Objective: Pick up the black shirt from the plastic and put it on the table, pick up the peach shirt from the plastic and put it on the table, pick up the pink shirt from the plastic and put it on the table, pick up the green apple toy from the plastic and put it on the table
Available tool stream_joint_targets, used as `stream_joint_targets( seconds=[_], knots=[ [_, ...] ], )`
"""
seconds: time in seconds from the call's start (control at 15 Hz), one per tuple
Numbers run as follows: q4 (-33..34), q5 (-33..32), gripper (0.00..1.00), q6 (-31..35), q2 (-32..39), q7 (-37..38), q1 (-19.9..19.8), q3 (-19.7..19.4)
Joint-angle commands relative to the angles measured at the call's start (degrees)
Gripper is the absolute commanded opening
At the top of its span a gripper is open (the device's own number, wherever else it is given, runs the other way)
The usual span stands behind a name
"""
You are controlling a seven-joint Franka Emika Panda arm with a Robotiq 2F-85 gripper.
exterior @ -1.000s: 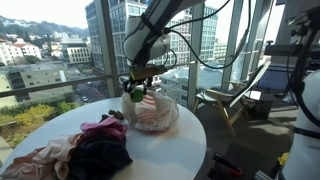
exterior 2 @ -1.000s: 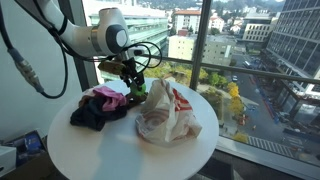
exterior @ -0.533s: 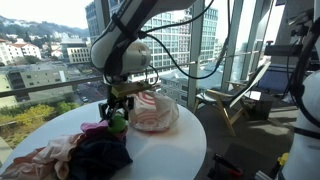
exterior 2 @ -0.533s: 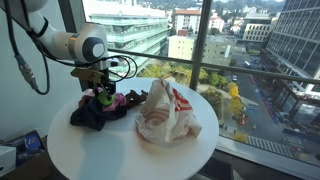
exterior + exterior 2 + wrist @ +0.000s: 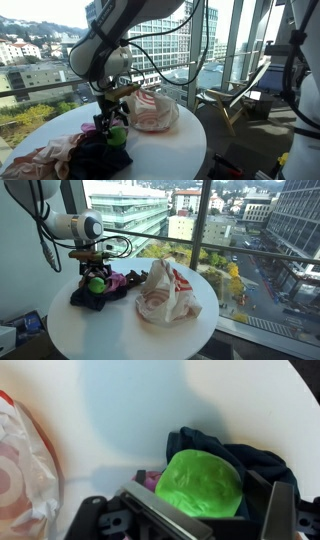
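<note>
My gripper (image 5: 108, 126) is open around the green apple toy (image 5: 117, 134), one finger on each side of it. In the wrist view the apple (image 5: 200, 480) fills the gap between my fingers (image 5: 283, 510), and I let it go just above the heap of clothes. Straight beneath my fingertips lies the black shirt (image 5: 228, 448), its dark folds showing past the apple. The pink shirt (image 5: 122, 280) is bunched just beside me, touching the black one. The peach shirt (image 5: 45, 157) spreads out on the far side of the black shirt from me, toward the table's edge. The plastic bag (image 5: 165, 292) stands off to my side, apart from the heap, crumpled and slumped on the round white table (image 5: 110, 332). In the wrist view its wrinkled wall (image 5: 25, 460) shows at the border.
</note>
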Motion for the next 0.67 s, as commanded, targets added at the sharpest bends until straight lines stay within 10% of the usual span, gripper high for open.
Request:
stream_joint_targets(
  seconds=[0.0,0.6],
  knots=[
    [3.9,-1.8,1.00,-3.8,2.3,-1.0,-1.0,-1.1],
    [5.6,-0.9,1.00,-8.0,5.5,0.8,-5.5,-5.6]
  ],
)
